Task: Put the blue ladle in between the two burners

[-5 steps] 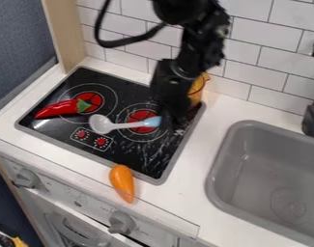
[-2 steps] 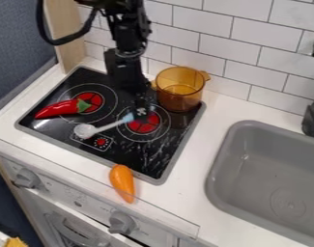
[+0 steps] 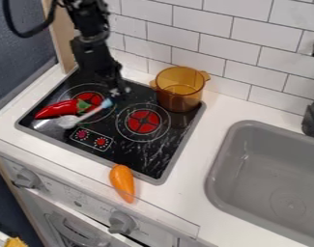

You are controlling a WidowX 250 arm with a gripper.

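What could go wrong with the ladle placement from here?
The ladle hangs from the gripper over the left burner, so releasing here would probably miss the gap between burners. Its bowl is right by the red pepper in this view and might nudge it or come to rest against it.

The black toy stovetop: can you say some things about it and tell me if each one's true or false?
1. The shiny red pepper has a green stem. True.
2. The see-through amber pot is upside down. False: the pot is upright, its open top showing.
3. The black robot gripper is at the blue end of the white-bowled ladle. True.
4. The pepper is purple all over. False: the pepper is red with a green stem.
5. The orange toy carrot lies at the stovetop's front edge. True.
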